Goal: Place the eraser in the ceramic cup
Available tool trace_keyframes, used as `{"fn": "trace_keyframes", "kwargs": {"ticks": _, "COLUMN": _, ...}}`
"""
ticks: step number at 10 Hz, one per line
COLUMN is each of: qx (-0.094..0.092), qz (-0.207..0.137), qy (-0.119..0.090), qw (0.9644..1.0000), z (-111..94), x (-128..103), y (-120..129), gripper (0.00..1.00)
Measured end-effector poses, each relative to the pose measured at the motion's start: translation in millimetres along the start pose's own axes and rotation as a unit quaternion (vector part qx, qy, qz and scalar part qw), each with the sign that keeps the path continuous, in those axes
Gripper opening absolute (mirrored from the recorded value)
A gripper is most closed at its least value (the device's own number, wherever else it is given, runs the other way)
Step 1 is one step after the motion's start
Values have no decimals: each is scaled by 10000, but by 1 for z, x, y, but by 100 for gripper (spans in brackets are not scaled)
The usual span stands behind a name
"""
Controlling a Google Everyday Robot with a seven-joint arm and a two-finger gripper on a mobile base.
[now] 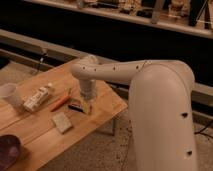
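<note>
The eraser, a small black block with a yellowish end, lies on the wooden table near its right edge. My gripper hangs from the white arm right above the eraser and hides its top edge; I cannot tell whether it touches it. The white ceramic cup stands upright at the table's far left, well away from the gripper.
A white labelled tube lies next to the cup. A thin orange pen lies left of the eraser. A beige block lies in front of it. A dark purple bowl sits at the near left corner.
</note>
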Motion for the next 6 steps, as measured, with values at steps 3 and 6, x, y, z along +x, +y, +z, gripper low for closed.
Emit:
{"fn": "trace_keyframes", "kwargs": {"ticks": 3, "qx": 88, "qz": -229, "qy": 184, "qw": 9995, "z": 14, "x": -9, "y": -5, "gripper": 65}}
{"fn": "trace_keyframes", "kwargs": {"ticks": 6, "qx": 140, "qz": -470, "qy": 285, "qw": 9984, "z": 25, "x": -25, "y": -4, "gripper": 65}}
